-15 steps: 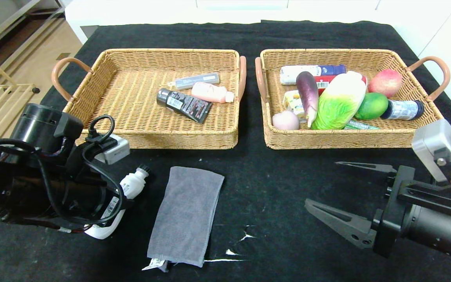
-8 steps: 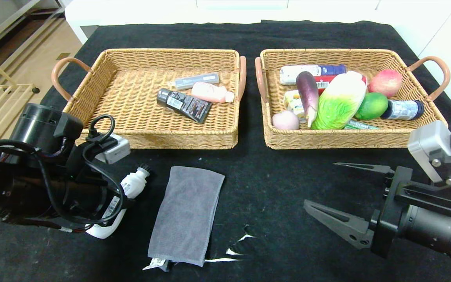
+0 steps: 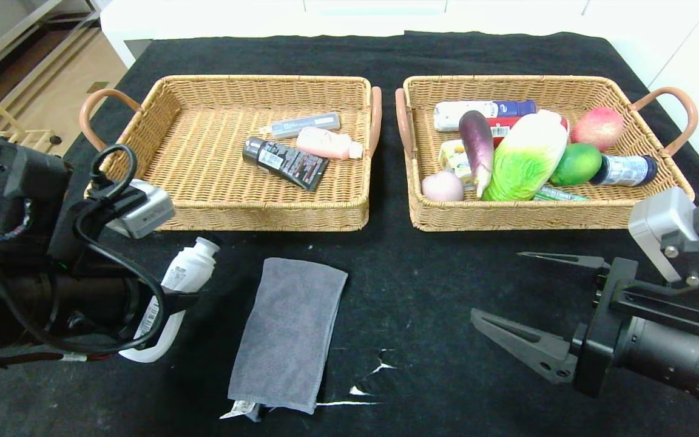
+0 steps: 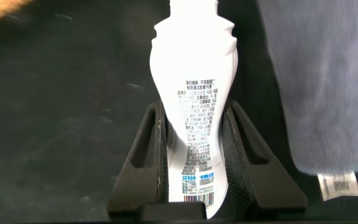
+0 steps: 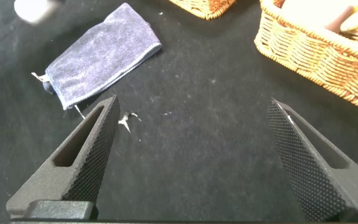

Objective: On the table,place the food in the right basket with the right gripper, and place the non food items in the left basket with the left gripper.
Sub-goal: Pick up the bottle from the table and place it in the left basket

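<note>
A white bottle [image 3: 184, 273] with printed labels is gripped between the jaws of my left gripper [image 3: 170, 298], in front of the left basket [image 3: 161, 115]. In the left wrist view the bottle [image 4: 194, 93] is pinched between both fingers of the left gripper [image 4: 194, 109], held above the black cloth. My right gripper [image 3: 498, 283] hovers open and empty in front of the right basket [image 3: 507, 79]. A grey towel [image 3: 289, 334] lies flat on the table between the arms.
The left basket holds a black tube [image 3: 286, 161], a pink bottle [image 3: 328, 144] and a grey tube [image 3: 301, 125]. The right basket holds a cabbage [image 3: 525, 158], an eggplant [image 3: 477, 145], a peach [image 3: 597, 127], a mango [image 3: 575, 164] and bottles. The table edge runs at the far left.
My left arm has risen and shifted left with the white bottle, bringing its cap closer to the left basket's front wall. The right gripper barely moved.
</note>
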Robot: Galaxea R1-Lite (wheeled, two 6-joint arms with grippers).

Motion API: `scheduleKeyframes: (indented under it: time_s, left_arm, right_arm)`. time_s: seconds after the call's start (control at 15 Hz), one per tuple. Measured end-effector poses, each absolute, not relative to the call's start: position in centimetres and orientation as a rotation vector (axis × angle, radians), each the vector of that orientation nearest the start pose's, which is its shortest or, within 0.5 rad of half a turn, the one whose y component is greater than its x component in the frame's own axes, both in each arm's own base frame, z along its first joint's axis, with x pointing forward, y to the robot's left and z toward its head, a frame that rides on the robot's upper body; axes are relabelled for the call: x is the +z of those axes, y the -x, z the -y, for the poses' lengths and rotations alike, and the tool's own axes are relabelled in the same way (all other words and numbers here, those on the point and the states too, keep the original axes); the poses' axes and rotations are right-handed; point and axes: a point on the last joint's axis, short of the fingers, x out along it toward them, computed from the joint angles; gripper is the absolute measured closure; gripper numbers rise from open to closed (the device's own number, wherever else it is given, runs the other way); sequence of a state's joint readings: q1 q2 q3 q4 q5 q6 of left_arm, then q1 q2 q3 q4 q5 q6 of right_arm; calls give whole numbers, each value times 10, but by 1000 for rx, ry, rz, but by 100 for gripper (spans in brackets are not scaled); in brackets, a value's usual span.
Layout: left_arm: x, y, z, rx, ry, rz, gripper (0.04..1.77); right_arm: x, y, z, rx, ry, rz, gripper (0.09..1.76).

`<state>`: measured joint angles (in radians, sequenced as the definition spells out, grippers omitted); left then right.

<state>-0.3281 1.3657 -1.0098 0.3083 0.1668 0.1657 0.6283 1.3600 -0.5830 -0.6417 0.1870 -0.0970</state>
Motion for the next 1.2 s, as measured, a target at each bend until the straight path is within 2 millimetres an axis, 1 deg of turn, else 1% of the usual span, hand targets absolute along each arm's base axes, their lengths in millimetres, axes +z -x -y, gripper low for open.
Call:
scheduleKeyframes:
  time_s: [0.13,0.33,0.47,0.6,0.73,1.0,1.2]
  left_arm:
    - [251,-200,62,-185,-279,-589,123]
    - [277,-204,63,-154,-157,-494,123]
    - [290,-208,63,-147,-132,-447,123]
    - [304,-218,62,-119,-72,-360,123]
    - [313,-232,61,-100,-28,-282,123]
    - [323,-255,59,-75,-2,-215,123]
    - [327,-274,60,-57,14,-157,123]
  right_arm:
    - [211,-172,-130,820,122,-96,14]
    - [211,-172,-130,820,122,-95,14]
    - [212,-172,-130,819,122,-93,14]
    - [212,-172,-130,819,122,-92,14]
    - [213,-172,-130,819,121,-88,14]
    - [215,-171,-129,818,114,-68,14]
    - [215,-171,-129,818,113,-66,14]
